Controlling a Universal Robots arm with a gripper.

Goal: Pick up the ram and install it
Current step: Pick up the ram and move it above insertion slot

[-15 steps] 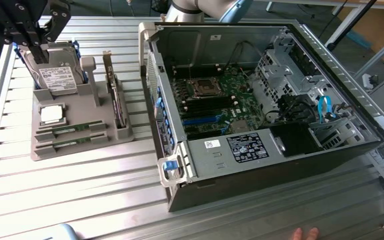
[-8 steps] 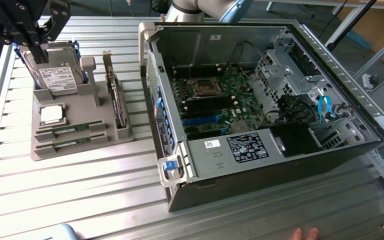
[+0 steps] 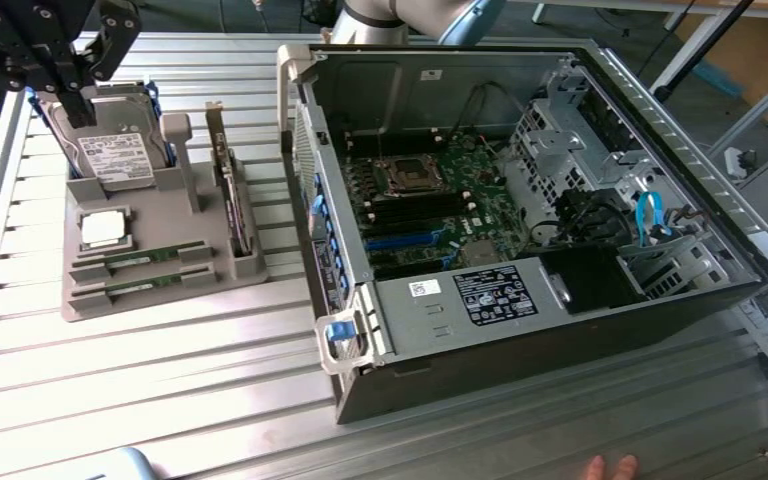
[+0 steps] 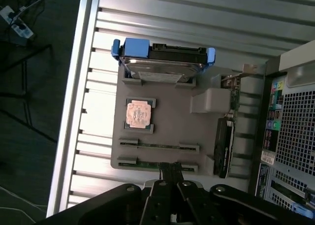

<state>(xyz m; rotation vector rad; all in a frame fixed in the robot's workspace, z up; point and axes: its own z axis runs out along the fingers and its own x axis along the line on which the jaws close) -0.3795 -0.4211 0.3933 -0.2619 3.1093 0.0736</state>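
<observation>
Two ram sticks lie in slots of a grey holder tray (image 3: 157,215): one ram stick (image 3: 140,262) (image 4: 158,146) and a second ram stick (image 3: 140,287) (image 4: 150,163) beside it, nearer the tray's edge. My gripper (image 3: 77,108) (image 4: 171,172) hangs high above the tray, over the hard drive end in the exterior view. Its black fingers are shut together with nothing between them. In the wrist view the fingertips line up over the tray's edge next to the second ram stick. The open computer case (image 3: 598,90) lies at the exterior view's right, its motherboard (image 3: 424,215) exposed.
The tray also holds a hard drive with blue rails (image 3: 115,150) (image 4: 162,62), a square processor chip (image 3: 104,228) (image 4: 138,112) and an upright expansion card (image 3: 231,195) (image 4: 224,146). All stands on a slatted metal table (image 3: 157,380). A person's fingertips (image 3: 611,466) show at the front edge.
</observation>
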